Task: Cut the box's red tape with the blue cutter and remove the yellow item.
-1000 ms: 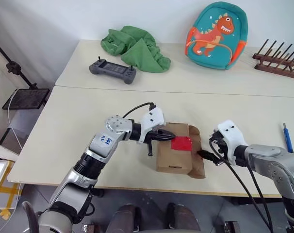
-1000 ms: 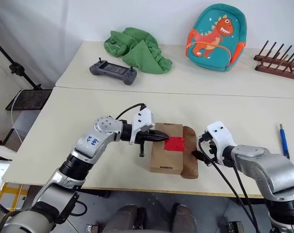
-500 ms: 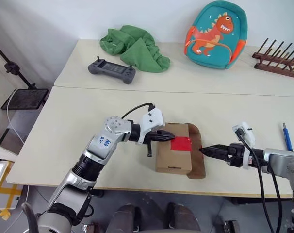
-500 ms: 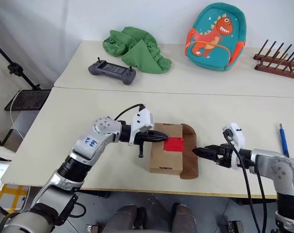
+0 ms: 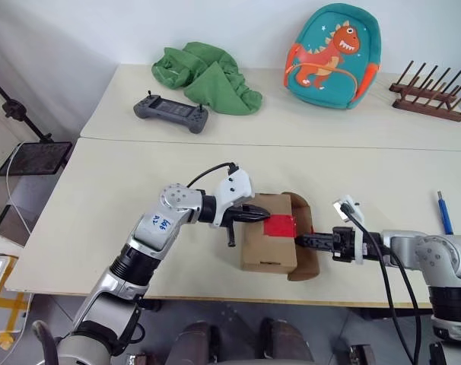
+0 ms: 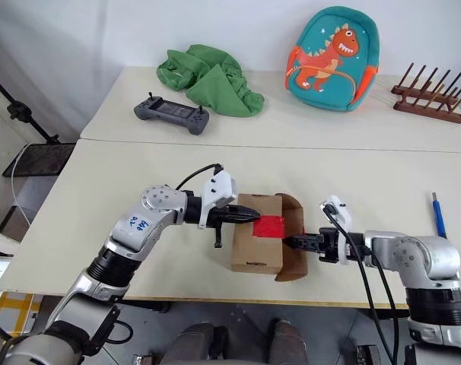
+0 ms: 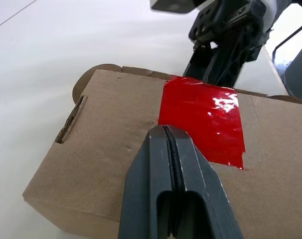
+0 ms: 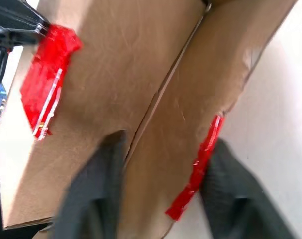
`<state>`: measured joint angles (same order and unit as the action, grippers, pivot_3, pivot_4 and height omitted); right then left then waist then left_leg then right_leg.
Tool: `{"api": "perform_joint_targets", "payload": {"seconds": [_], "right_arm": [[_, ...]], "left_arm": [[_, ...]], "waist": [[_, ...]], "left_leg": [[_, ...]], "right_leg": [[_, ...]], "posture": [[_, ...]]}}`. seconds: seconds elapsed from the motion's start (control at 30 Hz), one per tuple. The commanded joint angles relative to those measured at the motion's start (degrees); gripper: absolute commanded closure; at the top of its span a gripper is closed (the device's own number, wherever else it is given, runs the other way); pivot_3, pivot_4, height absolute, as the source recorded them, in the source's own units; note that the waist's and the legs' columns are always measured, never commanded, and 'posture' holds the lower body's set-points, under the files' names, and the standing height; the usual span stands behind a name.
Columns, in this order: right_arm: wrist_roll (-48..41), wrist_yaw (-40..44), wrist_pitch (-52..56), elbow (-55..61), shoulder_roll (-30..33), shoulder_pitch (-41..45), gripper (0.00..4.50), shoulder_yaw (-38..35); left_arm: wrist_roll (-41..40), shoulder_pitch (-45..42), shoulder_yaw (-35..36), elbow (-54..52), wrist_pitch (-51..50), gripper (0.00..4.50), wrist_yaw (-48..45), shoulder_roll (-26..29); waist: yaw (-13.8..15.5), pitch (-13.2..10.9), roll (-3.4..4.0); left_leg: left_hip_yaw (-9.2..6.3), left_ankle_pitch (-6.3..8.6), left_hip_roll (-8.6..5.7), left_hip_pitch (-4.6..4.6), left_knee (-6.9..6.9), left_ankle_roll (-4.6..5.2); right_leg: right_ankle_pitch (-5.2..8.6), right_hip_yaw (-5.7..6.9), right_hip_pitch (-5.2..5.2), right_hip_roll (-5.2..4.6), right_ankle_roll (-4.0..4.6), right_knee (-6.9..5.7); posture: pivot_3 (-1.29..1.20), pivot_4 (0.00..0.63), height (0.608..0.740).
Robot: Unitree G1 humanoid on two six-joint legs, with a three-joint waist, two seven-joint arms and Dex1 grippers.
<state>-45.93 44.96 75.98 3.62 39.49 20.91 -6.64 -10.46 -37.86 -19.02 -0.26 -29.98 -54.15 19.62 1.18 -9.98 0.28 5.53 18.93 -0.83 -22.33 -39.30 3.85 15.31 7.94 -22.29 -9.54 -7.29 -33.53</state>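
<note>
Low in the frame's centre, your box [image 5: 270, 242] sits between both grippers: the left gripper [image 5: 267, 216], clamped shut and empty, presses its top by the red tape [image 5: 280, 225]; the right gripper [image 5: 299, 241] is closing on the opened flap [image 5: 304, 242]. At right, the blue cutter [image 5: 444, 213] lies well apart, its long axis running toward the far edge.

Head stereo pair looks forward and down over the counter [image 5: 139, 167], mid-range, both eyes sharing the whole scene. Left wrist cam sits close above the box [image 7: 106, 149] top. Right wrist cam faces its flap side, very close. All four share the box.
</note>
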Motion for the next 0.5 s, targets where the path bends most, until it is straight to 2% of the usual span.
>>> {"api": "perform_joint_targets", "payload": {"seconds": [0.03,0.23,0.43,0.5], "right_arm": [[0.1,1.8,4.6,-3.8,0.1,2.4,3.3,5.5],[1.9,1.7,7.2,-9.7,-2.1,8.1,3.3,9.1],[2.9,3.5,7.1,-11.7,-2.6,9.4,3.3,11.4],[3.2,4.2,7.1,-12.8,-2.6,10.4,3.67,11.4]], "left_arm": [[0.3,1.8,-0.6,1.6,-2.1,4.5,0.7,0.1],[0.3,2.3,-0.5,1.5,-1.5,4.5,0.7,0.5],[0.3,3.1,-0.4,0.5,-1.7,4.5,0.8,0.7],[0.3,3.2,-0.6,0.3,-1.5,4.5,0.4,0.8]], "waist": [[-0.1,0.0,-0.01],[-0.2,0.0,-0.03],[-1.1,0.2,-0.17],[-1.3,0.2,-0.17]], "left_leg": [[0.0,0.0,0.0,0.0,0.0,-0.01],[0.0,0.0,0.02,0.02,0.02,-0.02],[0.0,0.08,0.06,0.1,0.12,-0.25],[0.01,0.09,0.06,0.11,0.15,-0.26]], "right_leg": [[0.0,-0.01,-0.01,0.0,0.01,0.0],[0.01,0.0,-0.02,-0.01,0.03,0.02],[0.03,0.0,0.01,0.0,0.06,0.02],[0.04,0.0,0.0,0.01,0.07,0.0]], "posture": [[0.0,0.15,0.74],[0.0,0.15,0.74],[0.0,0.15,0.74],[0.0,0.15,0.74]]}}
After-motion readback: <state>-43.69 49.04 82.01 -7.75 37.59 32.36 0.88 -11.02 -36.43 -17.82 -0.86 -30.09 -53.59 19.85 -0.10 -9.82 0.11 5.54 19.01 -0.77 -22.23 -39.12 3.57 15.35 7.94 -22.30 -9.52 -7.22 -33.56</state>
